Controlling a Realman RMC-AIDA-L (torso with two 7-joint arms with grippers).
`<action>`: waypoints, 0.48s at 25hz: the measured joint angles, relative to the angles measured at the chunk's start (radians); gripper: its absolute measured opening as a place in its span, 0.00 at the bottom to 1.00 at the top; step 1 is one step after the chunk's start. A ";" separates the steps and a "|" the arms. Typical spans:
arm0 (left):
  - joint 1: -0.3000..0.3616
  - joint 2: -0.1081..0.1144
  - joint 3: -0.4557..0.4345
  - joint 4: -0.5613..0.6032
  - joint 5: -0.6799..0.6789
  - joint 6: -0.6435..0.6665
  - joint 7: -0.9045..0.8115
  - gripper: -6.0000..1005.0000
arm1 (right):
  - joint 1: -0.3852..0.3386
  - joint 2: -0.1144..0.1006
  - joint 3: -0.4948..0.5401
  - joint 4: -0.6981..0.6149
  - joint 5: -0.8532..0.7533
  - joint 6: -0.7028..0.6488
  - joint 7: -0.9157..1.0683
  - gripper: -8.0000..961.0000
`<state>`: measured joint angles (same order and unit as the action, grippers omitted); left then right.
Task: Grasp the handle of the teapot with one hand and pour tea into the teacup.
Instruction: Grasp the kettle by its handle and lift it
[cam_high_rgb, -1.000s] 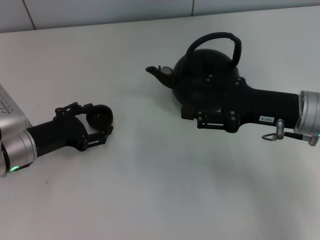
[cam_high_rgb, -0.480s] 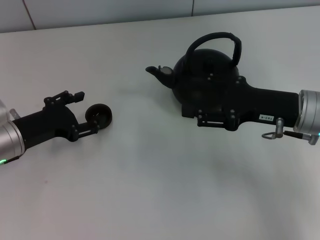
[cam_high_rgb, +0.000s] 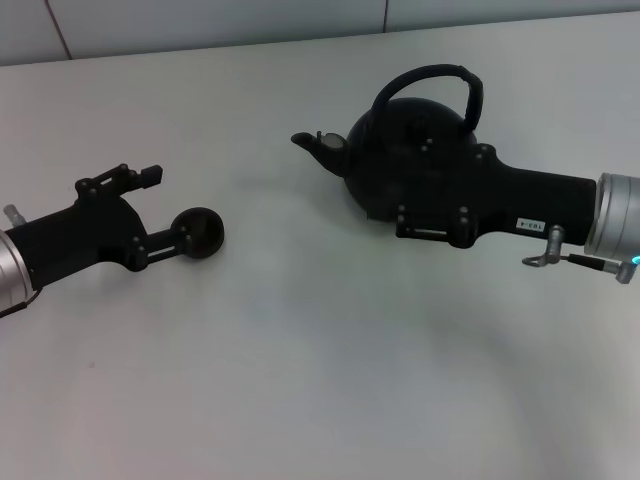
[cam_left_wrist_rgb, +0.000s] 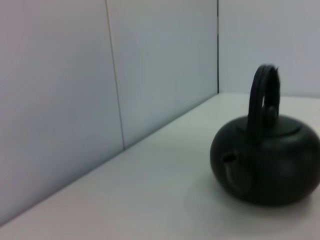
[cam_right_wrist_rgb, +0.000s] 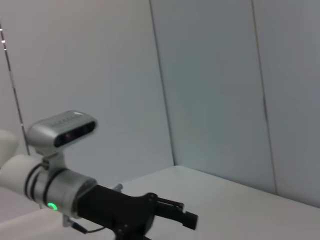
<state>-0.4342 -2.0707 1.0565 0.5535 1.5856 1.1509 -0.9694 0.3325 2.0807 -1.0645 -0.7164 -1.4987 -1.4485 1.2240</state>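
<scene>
From the head camera, the large round matte black teapot (cam_high_rgb: 400, 165) stands on the pale white surface (cam_high_rgb: 320, 370) at about one o'clock, its short spout pointing toward nine o'clock and its thick black arched handle (cam_high_rgb: 440, 85) rising free above the lid. The right hand (cam_high_rgb: 425, 195) reaches in from three o'clock, held high above the pot's near side; its fingers are lost against the black body, so I cannot tell whether they are spread or closed, and nothing grips the handle. At nine o'clock the left hand (cam_high_rgb: 165, 210) is spread wide, one finger raised above the tiny round dark handleless teacup (cam_high_rgb: 200, 232), which rests on the surface well apart from the teapot. In the left wrist view the teapot (cam_left_wrist_rgb: 265, 167) sits upright, spout toward the lens, handle (cam_left_wrist_rgb: 264, 97) edge-on above it, with grey wall panels (cam_left_wrist_rgb: 100, 90) behind. The right wrist view shows only the other arm's hand (cam_right_wrist_rgb: 170, 212), fingers parted, before those panels. By my judgement the grasp is not yet made: the right hand is drawing back from the teapot, empty.
</scene>
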 joint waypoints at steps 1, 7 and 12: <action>0.015 0.000 -0.001 0.025 -0.019 0.036 -0.004 0.81 | -0.001 0.001 0.000 0.000 0.005 0.008 0.002 0.78; 0.038 0.006 -0.004 0.059 -0.063 0.107 -0.014 0.81 | -0.022 0.003 0.028 0.006 0.048 0.049 0.002 0.79; 0.040 0.005 -0.004 0.064 -0.063 0.112 -0.015 0.81 | -0.048 0.005 0.093 0.017 0.051 0.092 0.003 0.79</action>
<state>-0.3945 -2.0657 1.0523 0.6174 1.5225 1.2632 -0.9842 0.2846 2.0860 -0.9711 -0.6995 -1.4481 -1.3566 1.2272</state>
